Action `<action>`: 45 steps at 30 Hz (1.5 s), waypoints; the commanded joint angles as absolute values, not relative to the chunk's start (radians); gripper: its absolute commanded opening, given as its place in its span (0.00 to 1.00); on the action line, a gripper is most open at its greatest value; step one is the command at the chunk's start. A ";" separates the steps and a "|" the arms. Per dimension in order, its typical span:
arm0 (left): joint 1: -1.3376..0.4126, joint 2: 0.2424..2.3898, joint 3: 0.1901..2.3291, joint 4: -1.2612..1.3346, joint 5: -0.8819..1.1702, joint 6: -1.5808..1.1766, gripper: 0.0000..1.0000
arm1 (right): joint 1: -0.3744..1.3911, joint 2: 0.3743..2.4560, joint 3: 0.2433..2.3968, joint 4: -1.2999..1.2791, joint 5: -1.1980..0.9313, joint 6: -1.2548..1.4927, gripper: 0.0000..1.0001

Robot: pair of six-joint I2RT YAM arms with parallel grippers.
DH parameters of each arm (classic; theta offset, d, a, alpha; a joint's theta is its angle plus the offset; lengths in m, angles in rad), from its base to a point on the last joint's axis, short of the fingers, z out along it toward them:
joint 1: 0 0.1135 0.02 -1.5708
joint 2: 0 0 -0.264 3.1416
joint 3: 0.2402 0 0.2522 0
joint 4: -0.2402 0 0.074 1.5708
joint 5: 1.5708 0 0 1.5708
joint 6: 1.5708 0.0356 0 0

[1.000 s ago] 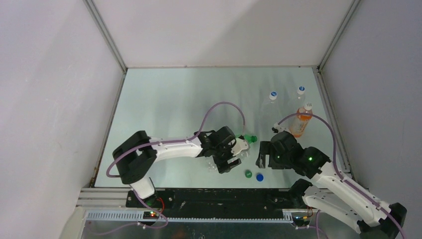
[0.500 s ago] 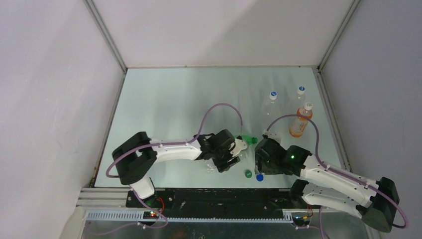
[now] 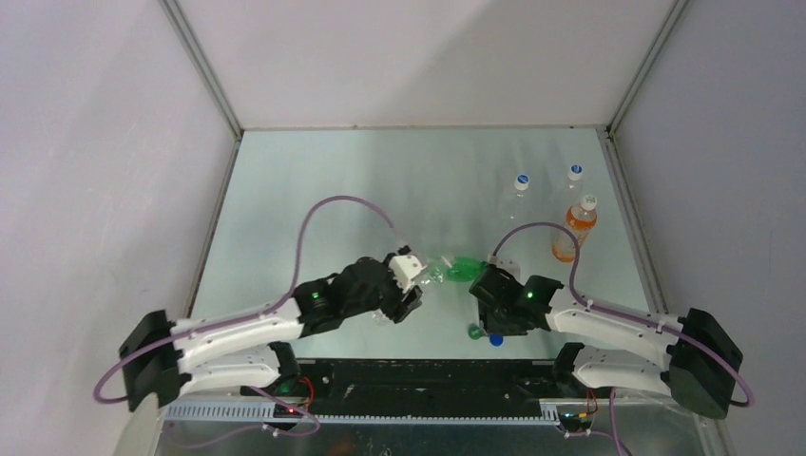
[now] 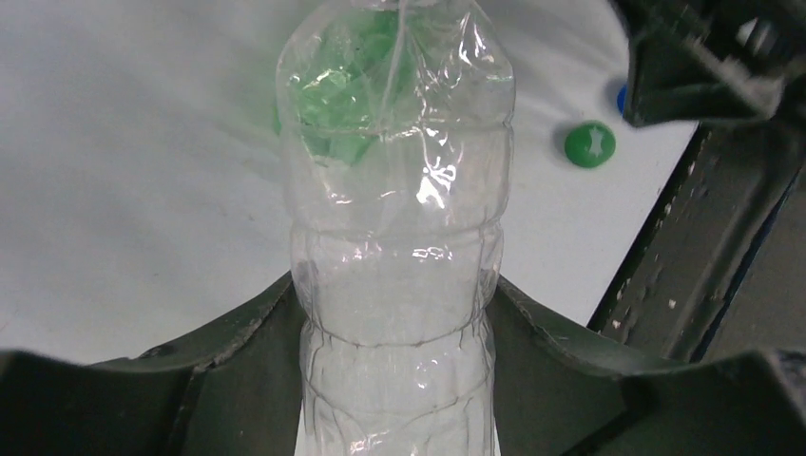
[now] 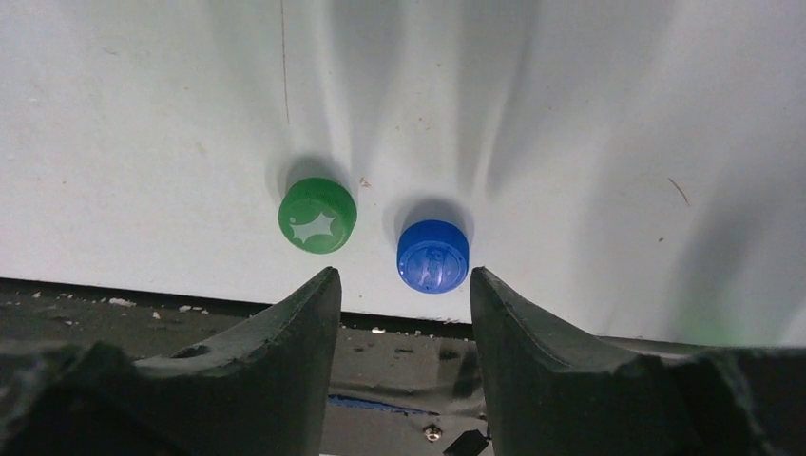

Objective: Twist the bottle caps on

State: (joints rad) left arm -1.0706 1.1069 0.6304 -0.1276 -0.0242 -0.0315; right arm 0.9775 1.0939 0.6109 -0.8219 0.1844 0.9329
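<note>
A clear crumpled bottle [image 4: 394, 171] with a green label is held up above the table's front; in the top view the bottle [image 3: 456, 270] points right. My left gripper [image 4: 394, 285] is shut on its body, both fingers pressed against its sides. The left gripper [image 3: 414, 287] sits at the bottle's left end. A green cap [image 5: 317, 216] and a solid blue cap [image 5: 432, 256] lie side by side at the table's near edge. My right gripper [image 5: 401, 275] is open and holds nothing, its tips just short of the blue cap. The same caps show as green [image 3: 473, 331] and blue [image 3: 495, 338].
At the back right stand two clear bottles wearing white-and-blue caps [image 3: 521, 182] [image 3: 574, 172] and an orange bottle [image 3: 568, 237] with a white cap. The dark front rail [image 5: 399, 361] runs just in front of the caps. The right gripper [image 4: 703, 57] shows in the left wrist view.
The left jaws have closed on the bottle and that arm has swung round to a higher pose. The right gripper has moved left over the two caps, its jaws narrowing.
</note>
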 commanded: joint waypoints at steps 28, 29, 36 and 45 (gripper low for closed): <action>-1.069 0.596 0.216 0.522 -0.168 0.089 0.18 | 0.907 0.968 0.605 -0.778 0.138 0.833 0.09; -1.069 0.586 0.222 0.504 -0.148 0.103 0.17 | 0.903 0.928 0.642 -0.786 0.140 0.788 0.04; -1.068 0.569 0.275 0.347 -0.019 0.219 0.00 | 0.847 0.773 0.836 -0.767 0.030 0.474 0.00; -0.905 0.633 0.444 0.083 0.380 0.295 0.00 | 0.811 0.746 1.016 -0.750 -0.242 0.111 0.00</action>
State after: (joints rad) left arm -0.9852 0.6121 0.3534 0.1902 0.1394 0.2371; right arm 0.8192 0.7540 0.9527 -0.7815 -0.0906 0.3206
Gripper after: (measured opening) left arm 0.603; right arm 0.338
